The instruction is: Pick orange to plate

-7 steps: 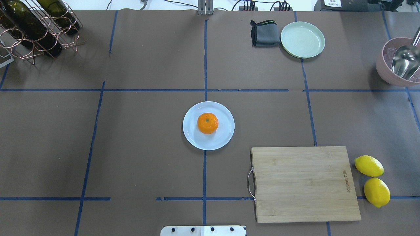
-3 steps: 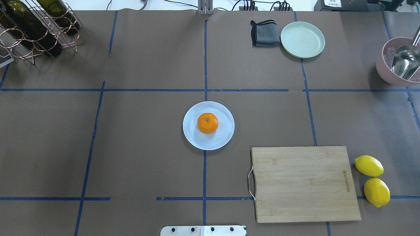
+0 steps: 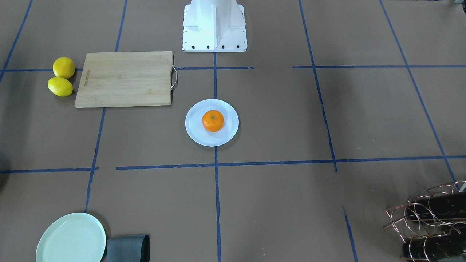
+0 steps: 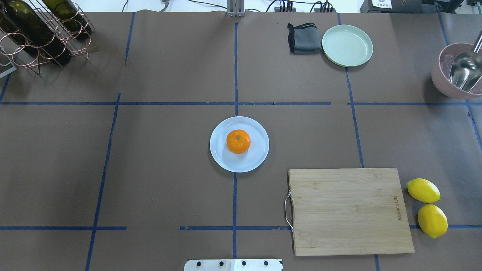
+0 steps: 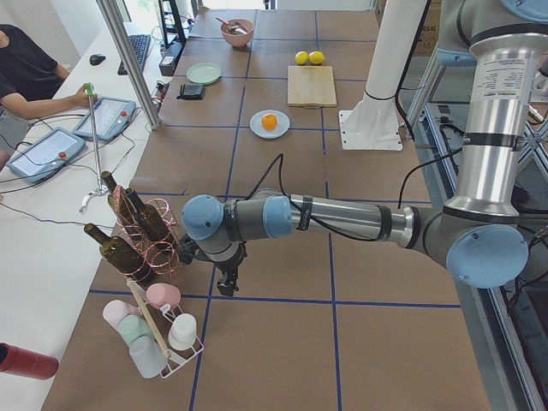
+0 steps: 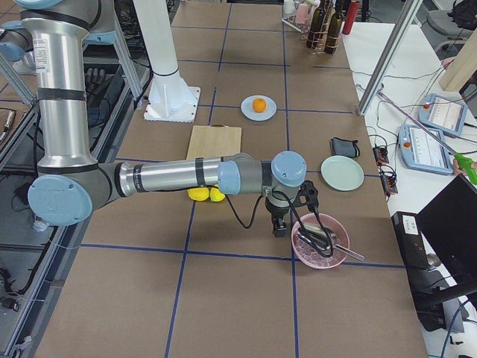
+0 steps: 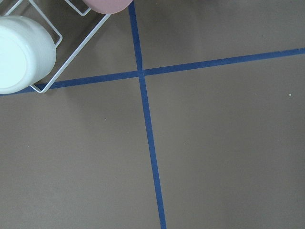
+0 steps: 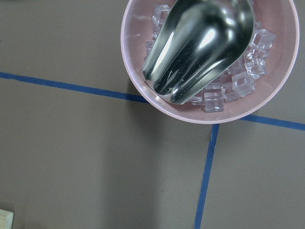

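The bright orange (image 4: pixel 238 141) rests near the middle of the pale bluish-white plate (image 4: pixel 257 159) at the table's centre, also seen from the front as the orange (image 3: pixel 213 120) on the plate (image 3: pixel 226 137). Neither gripper is near them. In the left side view my left gripper (image 5: pixel 227 287) hangs well above the table beside a bottle rack, far from the plate. In the right side view my right gripper (image 6: pixel 279 227) hangs next to a pink bowl. Both show only in these side views, so I cannot tell whether they are open or shut.
A wooden cutting board (image 4: pixel 348 210) lies at front right with two lemons (image 4: pixel 423 190) beside it. A mint-green plate (image 4: pixel 347 45) and grey cloth (image 4: pixel 303 38) sit at the back. A pink bowl (image 4: pixel 442 81) holds ice and a scoop; a wine rack (image 4: pixel 41 34) stands back left.
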Controlling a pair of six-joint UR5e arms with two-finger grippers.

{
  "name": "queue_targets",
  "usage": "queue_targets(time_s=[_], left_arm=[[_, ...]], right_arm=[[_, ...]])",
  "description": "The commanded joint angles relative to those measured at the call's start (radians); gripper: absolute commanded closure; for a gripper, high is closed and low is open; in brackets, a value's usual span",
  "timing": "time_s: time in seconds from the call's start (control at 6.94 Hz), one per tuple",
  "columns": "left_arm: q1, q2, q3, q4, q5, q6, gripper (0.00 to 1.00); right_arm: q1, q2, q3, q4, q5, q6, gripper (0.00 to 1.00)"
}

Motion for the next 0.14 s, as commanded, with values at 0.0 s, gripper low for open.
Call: queue_targets(time_s=[0.0], left_arm=[[-0.015, -0.001, -0.042, 0.005, -0.002, 0.003, 0.0]], right_arm=[[0.0, 0.005, -0.002, 0.002, 0.0, 0.0, 0.0]])
